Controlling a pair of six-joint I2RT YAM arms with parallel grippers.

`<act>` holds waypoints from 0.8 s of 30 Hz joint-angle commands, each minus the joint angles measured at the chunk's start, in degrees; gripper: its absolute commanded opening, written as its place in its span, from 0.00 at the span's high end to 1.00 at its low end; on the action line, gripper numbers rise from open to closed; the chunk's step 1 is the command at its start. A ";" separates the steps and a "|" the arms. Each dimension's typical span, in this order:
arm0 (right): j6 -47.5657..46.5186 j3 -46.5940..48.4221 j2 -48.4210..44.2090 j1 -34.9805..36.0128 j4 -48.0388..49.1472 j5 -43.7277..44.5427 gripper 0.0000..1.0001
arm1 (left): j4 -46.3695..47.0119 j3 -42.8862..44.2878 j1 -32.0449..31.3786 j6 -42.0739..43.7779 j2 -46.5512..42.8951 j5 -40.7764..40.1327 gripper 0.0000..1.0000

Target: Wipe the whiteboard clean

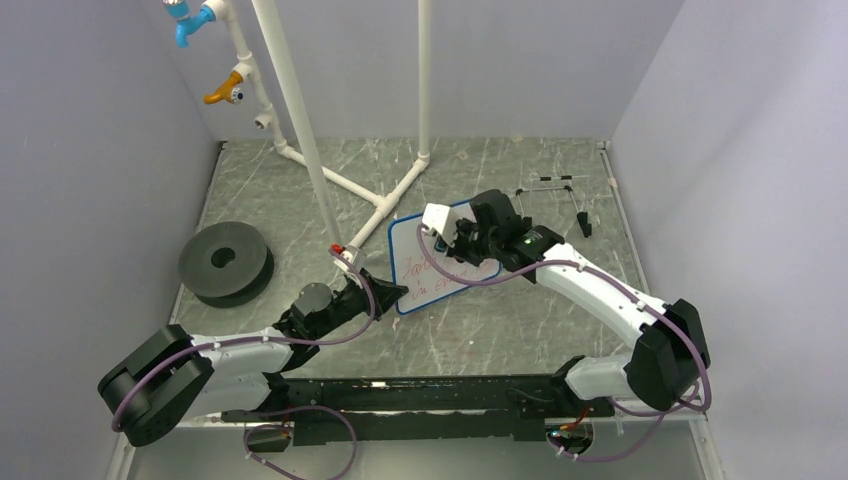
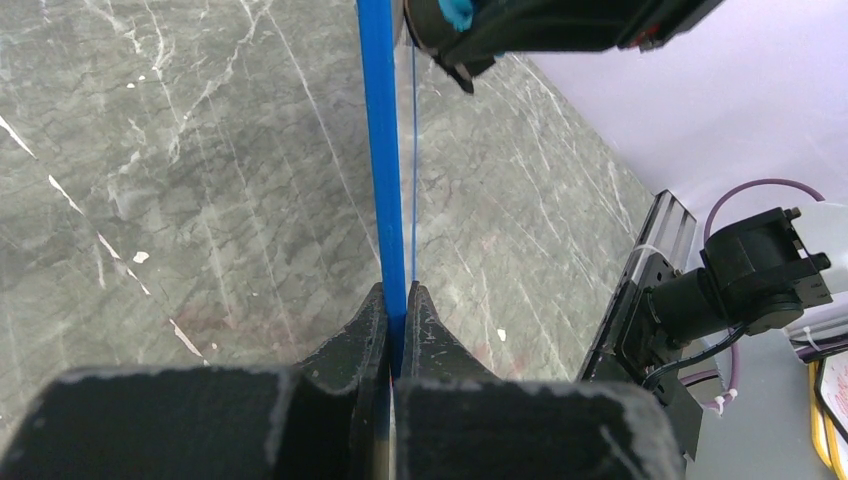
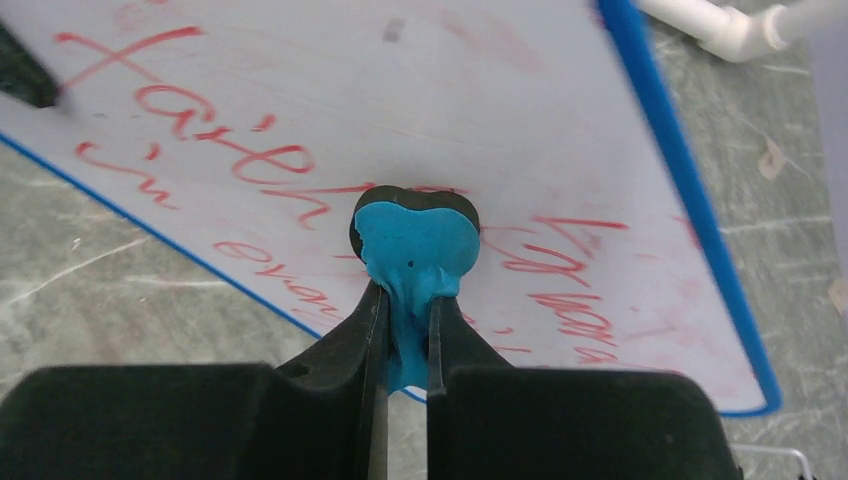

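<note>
Left gripper [image 2: 398, 298] pinched tight on whiteboard [image 2: 384, 150] edge, likely steadying it; right gripper [image 3: 405, 305] clamped on blue eraser [image 3: 415, 240], set against red writing [image 3: 250, 160].

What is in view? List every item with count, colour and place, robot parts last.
whiteboard: one, white, blue rim, red writing; centre, held up on edge
eraser: one, blue, dark pad; against the board
disc: one, black; left
pipe frame: one, white; back
taps: two, blue and orange; on the pipe, upper left
red-capped piece: one; by the frame's foot
wire stand: one, black; back right
table: one, grey marbled
left claw: black, shut on the board's rim
right claw: black, shut on the eraser
</note>
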 commanded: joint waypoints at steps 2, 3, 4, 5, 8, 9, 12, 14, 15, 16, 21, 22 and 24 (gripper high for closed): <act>-3.02 -0.43 1.67 4.00 -3.93 -6.88 1.00 | 4.53 1.60 -1.04 2.50 -0.15 5.44 1.00; -1.93 0.12 1.86 4.02 -3.68 -6.70 1.00 | 4.53 1.56 -1.03 2.52 -0.11 5.46 1.00; -0.67 0.76 2.16 3.90 -2.65 -5.66 1.00 | 4.53 1.57 -1.01 2.61 -0.03 5.52 1.00; 0.79 1.49 2.26 3.44 -1.77 -4.67 1.00 | 4.60 1.56 -0.99 2.58 0.11 5.59 1.00; 5.72 5.42 2.51 0.27 0.23 -1.97 1.00 | 5.14 1.67 -1.01 2.41 0.99 6.06 1.00; 6.92 6.61 2.61 -0.60 0.54 -1.05 1.00 | 5.37 1.78 -0.99 2.33 1.36 6.32 1.00; 8.68 7.82 2.51 -2.25 1.38 1.75 1.00 | 6.28 1.84 -0.97 2.07 2.32 6.98 1.00; 8.72 6.89 2.13 -2.69 1.97 2.21 1.00 | 6.82 1.74 -1.03 1.91 2.67 7.10 1.00; 8.59 6.35 1.92 -2.79 2.20 2.44 1.00 | 7.04 1.70 -0.99 1.97 2.74 7.11 1.00; 8.19 5.80 1.87 -2.80 2.34 2.65 1.00 | 7.24 1.64 -1.01 1.89 2.71 7.11 1.00; 3.75 4.36 1.65 -2.68 -0.91 -1.63 1.00 | 6.39 1.60 -1.03 2.16 1.87 6.69 1.00; 2.04 3.70 1.35 -2.38 -2.10 -4.14 1.00 | 6.04 1.65 -1.01 2.37 1.58 6.55 1.00; -1.40 1.91 0.64 -0.69 -4.37 -7.92 1.00 | 5.44 1.56 -1.02 2.56 1.11 6.33 1.00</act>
